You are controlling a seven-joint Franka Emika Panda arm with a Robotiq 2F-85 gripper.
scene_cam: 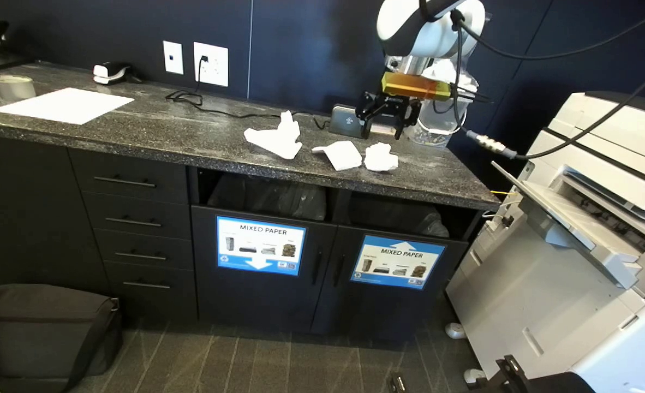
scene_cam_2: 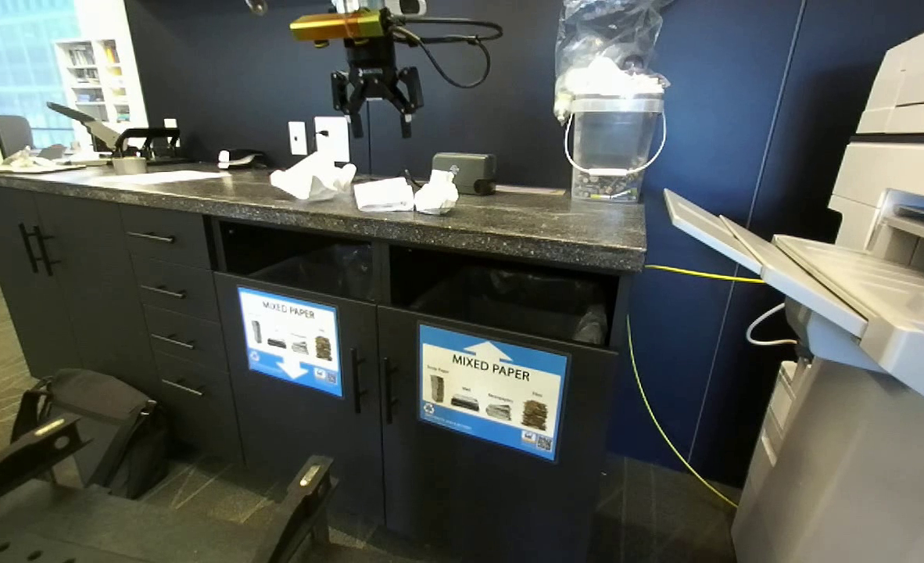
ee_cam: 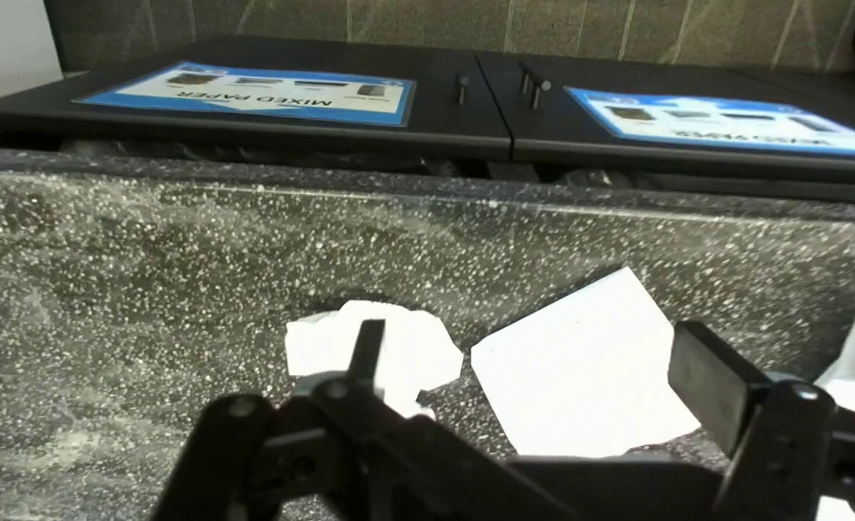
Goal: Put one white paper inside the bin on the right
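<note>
The black two-fingered gripper hangs above the dark speckled stone countertop, high in the frame in both exterior views, its fingers spread well apart with nothing held between them. The nearest candidates lie loose on the stone: near the centre of the wrist view, a crumpled white paper ball and, just to its right, a smoother, square-faced piece of white paper; a larger crumpled white sheet sits to their left in both exterior views.

The likely step is lining up a pick, and trouble could begin there. In the wrist view the finger at left overlaps the ball and the one at right crosses the square piece's edge, so a straight descent might press on paper instead of straddling it, or gather two pieces.

The target is presumably the dark plastic-lined bin behind the black cabinet door at right in both exterior views. Only a low slot shows between that door and the counter's front edge; paper could snag there, or a weak pinch could drop it on the carpet. The wrist view shows that door at upper left instead, so steering by it alone might lead to the wrong bin.
</note>
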